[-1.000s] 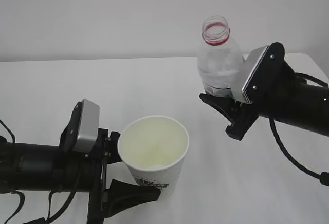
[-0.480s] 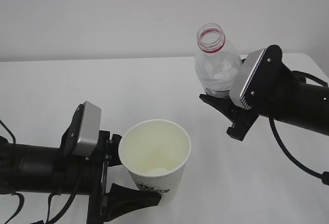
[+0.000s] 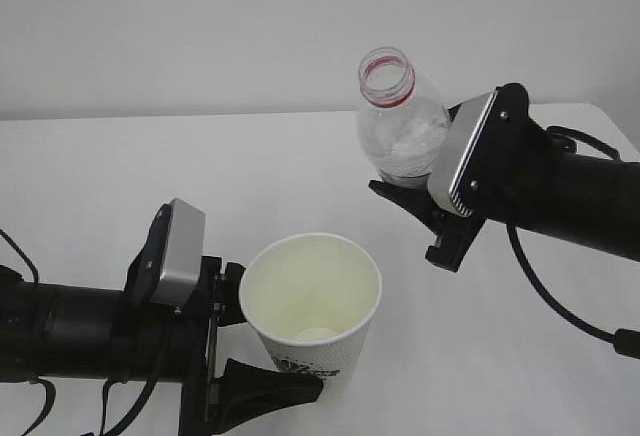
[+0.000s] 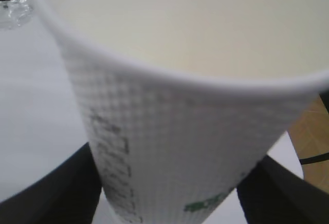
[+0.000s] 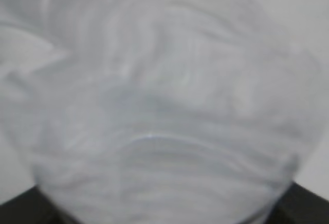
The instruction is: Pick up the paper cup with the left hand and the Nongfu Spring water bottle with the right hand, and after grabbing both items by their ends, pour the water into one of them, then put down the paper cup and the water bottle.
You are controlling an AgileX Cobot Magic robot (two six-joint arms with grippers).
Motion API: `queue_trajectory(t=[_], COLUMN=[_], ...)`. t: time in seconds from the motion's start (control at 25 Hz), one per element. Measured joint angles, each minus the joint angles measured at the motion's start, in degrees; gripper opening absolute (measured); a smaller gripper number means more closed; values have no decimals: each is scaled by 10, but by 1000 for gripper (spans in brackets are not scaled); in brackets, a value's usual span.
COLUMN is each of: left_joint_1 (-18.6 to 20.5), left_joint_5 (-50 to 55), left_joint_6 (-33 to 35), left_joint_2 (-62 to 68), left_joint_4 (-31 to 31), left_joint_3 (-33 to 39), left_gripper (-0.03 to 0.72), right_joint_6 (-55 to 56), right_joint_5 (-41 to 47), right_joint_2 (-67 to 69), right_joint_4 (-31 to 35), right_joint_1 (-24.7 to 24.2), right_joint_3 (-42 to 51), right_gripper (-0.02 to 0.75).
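I've got both items up off the table [image 3: 90, 176]. My right hand [image 3: 415, 201] has its jaws clamped on the bottle [image 3: 398, 126], low on the body; it's uncapped, mouth up, leaning slightly toward the left, up and to the right of the cup. My left hand [image 3: 255, 356] grips the cup [image 3: 312, 308] near its base, upright and open. So 2 grabs done. Pouring, I judge, is just ahead; inside the cup I can't tell whether there's water. Setting both down remains.
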Motion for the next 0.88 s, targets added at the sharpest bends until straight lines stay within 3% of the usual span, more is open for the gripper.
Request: queue_trajectory(t=[0.88], left_joint_1=[0], left_joint_5=[0], left_joint_6=[0], left_joint_2=[0], left_joint_4=[5], left_joint_3=[0], left_gripper=[555], right_joint_6=[-117], right_joint_5=[2], right_joint_2=[8], right_joint_4=[42], right_joint_1=[17], right_joint_3=[-1], right_gripper=[498])
